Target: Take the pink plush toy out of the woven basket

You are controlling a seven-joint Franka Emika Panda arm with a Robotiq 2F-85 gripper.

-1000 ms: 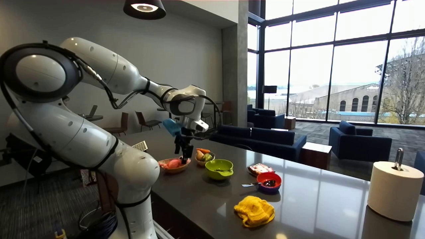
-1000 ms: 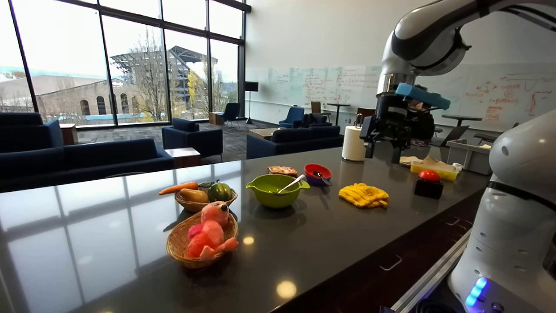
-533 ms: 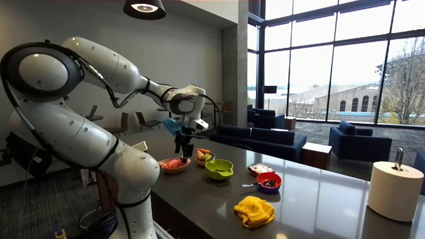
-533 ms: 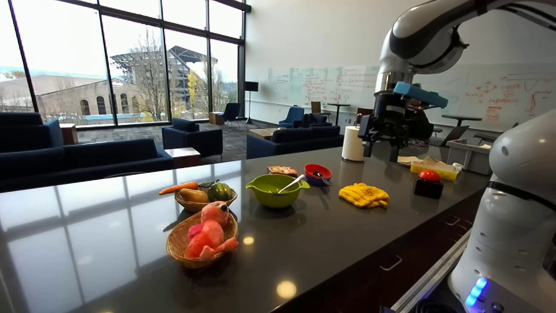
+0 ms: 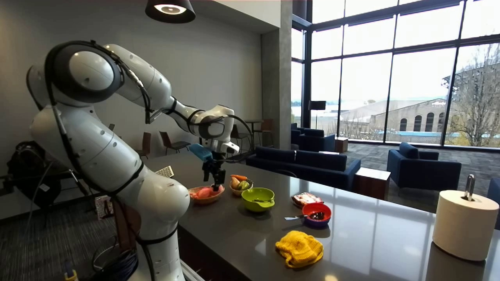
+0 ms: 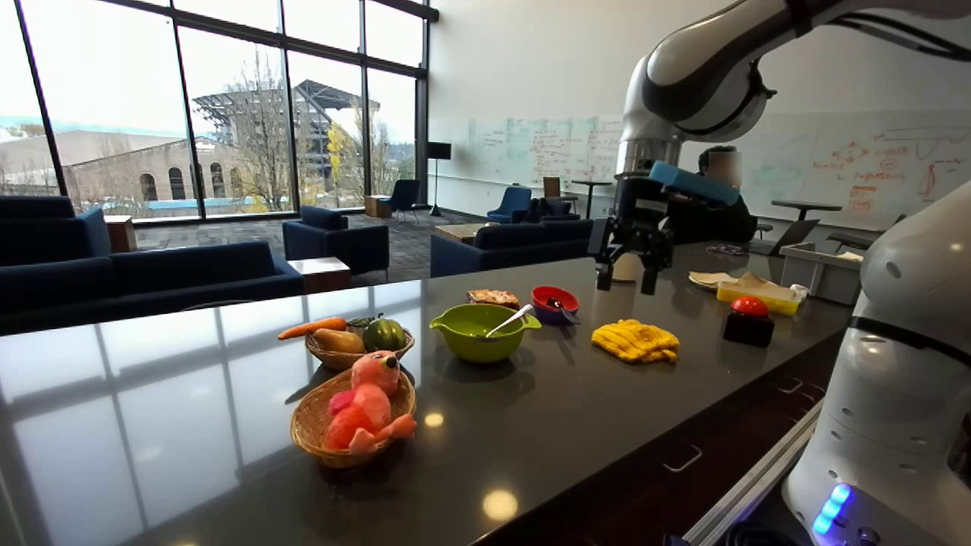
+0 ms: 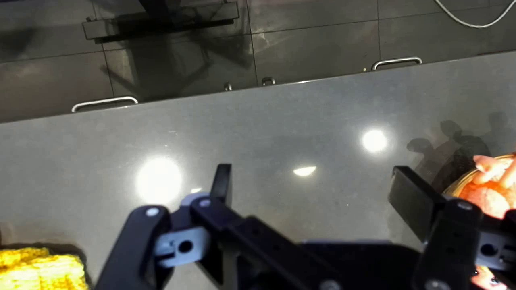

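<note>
The pink plush toy (image 6: 372,409) lies in the oval woven basket (image 6: 305,428) on the dark counter. In an exterior view the toy (image 5: 204,192) and basket (image 5: 206,201) are partly behind my gripper. In the wrist view the toy (image 7: 485,198) and basket rim (image 7: 454,186) show at the right edge, partly hidden by a finger. My gripper (image 7: 311,177) is open, with only countertop between its fingers. In both exterior views it hangs in the air, fingers down; in an exterior view my gripper (image 6: 626,282) is well apart from the basket.
A small basket of vegetables (image 6: 341,341) stands beside the toy's basket. A green bowl (image 6: 482,345), a red bowl (image 6: 565,294), a yellow cloth (image 6: 636,340), a red button on a black box (image 6: 749,327) and a paper roll (image 5: 465,226) are on the counter. The counter edge (image 7: 250,89) has handles below.
The arm has swung: my gripper has moved left and down in both exterior views, still open. The toy, basket and other objects have not moved.
</note>
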